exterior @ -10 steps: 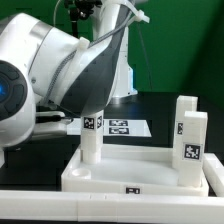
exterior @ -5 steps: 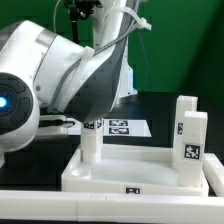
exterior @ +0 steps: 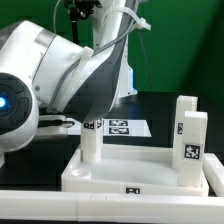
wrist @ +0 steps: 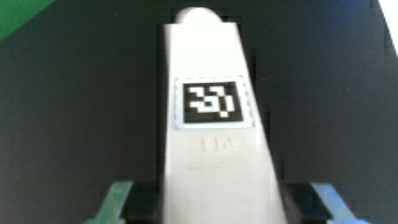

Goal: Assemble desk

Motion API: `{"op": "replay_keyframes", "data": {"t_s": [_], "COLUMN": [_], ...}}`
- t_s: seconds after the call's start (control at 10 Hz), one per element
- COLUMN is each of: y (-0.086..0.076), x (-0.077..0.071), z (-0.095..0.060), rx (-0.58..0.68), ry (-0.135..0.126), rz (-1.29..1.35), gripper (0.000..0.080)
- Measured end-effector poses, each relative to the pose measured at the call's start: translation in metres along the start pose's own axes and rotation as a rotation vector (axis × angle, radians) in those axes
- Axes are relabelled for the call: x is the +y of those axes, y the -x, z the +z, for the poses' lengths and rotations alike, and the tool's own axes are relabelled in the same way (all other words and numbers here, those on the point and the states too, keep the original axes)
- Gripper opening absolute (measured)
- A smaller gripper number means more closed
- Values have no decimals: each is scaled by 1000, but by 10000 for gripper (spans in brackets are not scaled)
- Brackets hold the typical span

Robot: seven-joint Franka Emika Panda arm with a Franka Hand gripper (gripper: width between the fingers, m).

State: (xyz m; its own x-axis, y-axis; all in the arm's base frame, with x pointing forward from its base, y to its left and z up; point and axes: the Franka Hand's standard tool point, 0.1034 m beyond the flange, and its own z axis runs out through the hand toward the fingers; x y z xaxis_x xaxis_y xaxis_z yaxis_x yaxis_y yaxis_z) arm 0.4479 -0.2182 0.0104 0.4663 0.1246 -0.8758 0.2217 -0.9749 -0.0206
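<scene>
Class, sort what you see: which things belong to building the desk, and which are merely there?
Belongs to the job: tabletop; leg under the arm; two standing legs; gripper.
Merely there: marker board; black table.

tabletop point(exterior: 130, 175): we see plain white, with a small black-and-white square tag on its front rim.
legs point(exterior: 187, 150): white posts, each carrying a black-and-white tag; we see one up close in the wrist view point(wrist: 214, 110).
marker board point(exterior: 110, 127): white, printed with black tags.
worktop point(exterior: 160, 105): black.
backdrop point(exterior: 185, 45): we see green.
arm point(exterior: 60, 75): white and grey shell.
</scene>
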Motion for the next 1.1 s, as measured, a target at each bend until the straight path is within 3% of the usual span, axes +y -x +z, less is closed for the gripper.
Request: {"op": "replay_keyframes", "data": {"t_s": [0.4,0.6,0.7,0.9,1.1], "y": [9,37,51,65,62], "x": [3,-2,-2,-6,-4], "z": [-4,-18,-29,-34,-32], "rx": [-3,-31,-15,47,56], "ry": [-15,-78,-98,-153,-143], "rz": [-7,32,46,73,73], "gripper": [289,289,290,290,290]}}
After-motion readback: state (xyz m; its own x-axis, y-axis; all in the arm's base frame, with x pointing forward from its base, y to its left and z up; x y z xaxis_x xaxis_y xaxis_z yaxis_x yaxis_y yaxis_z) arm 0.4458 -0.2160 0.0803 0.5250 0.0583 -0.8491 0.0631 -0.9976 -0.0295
